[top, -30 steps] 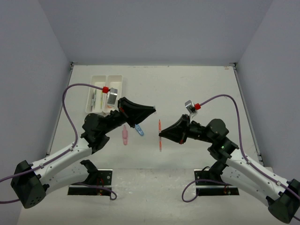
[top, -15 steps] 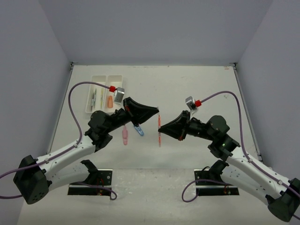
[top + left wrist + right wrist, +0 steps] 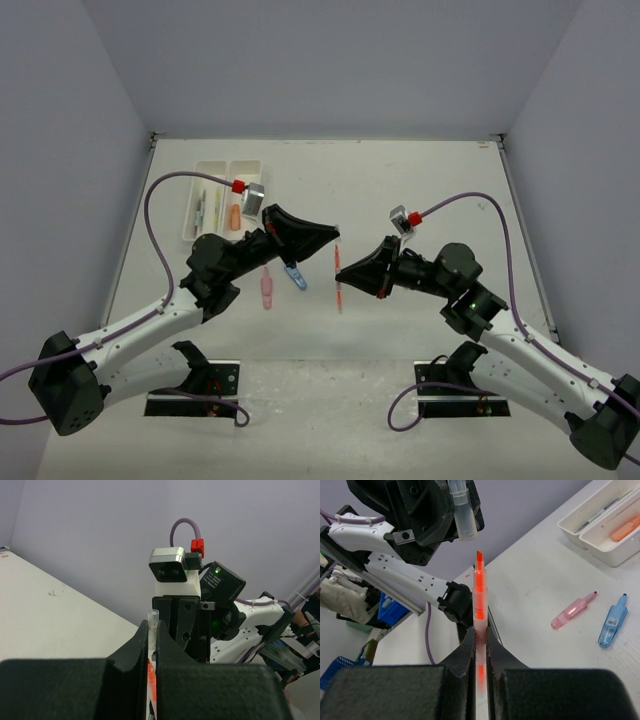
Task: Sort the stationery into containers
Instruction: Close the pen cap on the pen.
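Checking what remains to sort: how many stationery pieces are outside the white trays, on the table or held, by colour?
pink piece, on the table: 1
blue piece, on the table: 1
orange highlighter, held: 1
clear cap, held: 1
Total: 4

An uncapped orange marker (image 3: 479, 595) is pinched in the right tool (image 3: 479, 632), its chisel tip near a clear cap (image 3: 462, 517) gripped by the left tool (image 3: 152, 630). A pink piece (image 3: 266, 288) and a blue piece (image 3: 296, 277) lie side by side on the worktop (image 3: 420, 190). The joined white trays (image 3: 245, 163) hold an orange piece (image 3: 234, 217) and thin pens (image 3: 203, 208).
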`<state>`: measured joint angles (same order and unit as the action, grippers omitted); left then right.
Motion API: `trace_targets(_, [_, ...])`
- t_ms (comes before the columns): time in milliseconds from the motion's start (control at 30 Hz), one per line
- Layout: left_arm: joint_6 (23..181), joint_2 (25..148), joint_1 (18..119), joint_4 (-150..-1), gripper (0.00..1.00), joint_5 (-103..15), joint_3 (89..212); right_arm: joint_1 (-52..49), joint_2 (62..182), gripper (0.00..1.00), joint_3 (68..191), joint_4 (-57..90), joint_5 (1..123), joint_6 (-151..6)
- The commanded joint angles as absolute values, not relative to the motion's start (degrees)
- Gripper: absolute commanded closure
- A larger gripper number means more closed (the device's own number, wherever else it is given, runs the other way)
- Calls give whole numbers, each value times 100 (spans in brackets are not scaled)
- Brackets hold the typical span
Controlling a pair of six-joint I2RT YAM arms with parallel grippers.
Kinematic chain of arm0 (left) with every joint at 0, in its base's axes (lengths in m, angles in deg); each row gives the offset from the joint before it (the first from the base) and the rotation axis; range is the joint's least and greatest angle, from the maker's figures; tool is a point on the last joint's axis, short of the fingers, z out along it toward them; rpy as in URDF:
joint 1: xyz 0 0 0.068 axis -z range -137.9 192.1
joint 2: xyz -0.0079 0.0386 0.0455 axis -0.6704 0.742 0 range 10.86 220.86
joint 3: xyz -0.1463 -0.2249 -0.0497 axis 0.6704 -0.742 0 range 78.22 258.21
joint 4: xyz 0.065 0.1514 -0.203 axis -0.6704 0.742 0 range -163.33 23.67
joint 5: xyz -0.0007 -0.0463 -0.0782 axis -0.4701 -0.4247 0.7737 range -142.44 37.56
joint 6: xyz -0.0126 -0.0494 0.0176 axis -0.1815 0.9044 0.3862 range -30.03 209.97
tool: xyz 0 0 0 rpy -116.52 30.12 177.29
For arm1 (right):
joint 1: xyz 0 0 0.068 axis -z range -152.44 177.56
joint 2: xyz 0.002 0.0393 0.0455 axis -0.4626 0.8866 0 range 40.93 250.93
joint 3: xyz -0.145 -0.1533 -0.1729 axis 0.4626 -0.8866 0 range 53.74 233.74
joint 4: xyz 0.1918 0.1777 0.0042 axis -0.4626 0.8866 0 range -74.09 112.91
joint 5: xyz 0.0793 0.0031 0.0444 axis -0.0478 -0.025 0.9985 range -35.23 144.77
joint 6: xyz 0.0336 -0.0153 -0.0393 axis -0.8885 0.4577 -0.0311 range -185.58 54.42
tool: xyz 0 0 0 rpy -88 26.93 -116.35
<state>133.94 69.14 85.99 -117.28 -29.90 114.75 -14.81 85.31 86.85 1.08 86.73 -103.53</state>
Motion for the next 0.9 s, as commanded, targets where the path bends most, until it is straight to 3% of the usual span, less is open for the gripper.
trace_targets(0, [13436, 6870, 8578, -11913, 100, -2898, 11593, -1507, 8481, 100, 8942, 111, 8474, -10214])
trace_targets(867, [13618, 7019, 8586, -12115, 100, -2699, 11353, -1498, 8347, 100, 9320, 505, 8096, -10021])
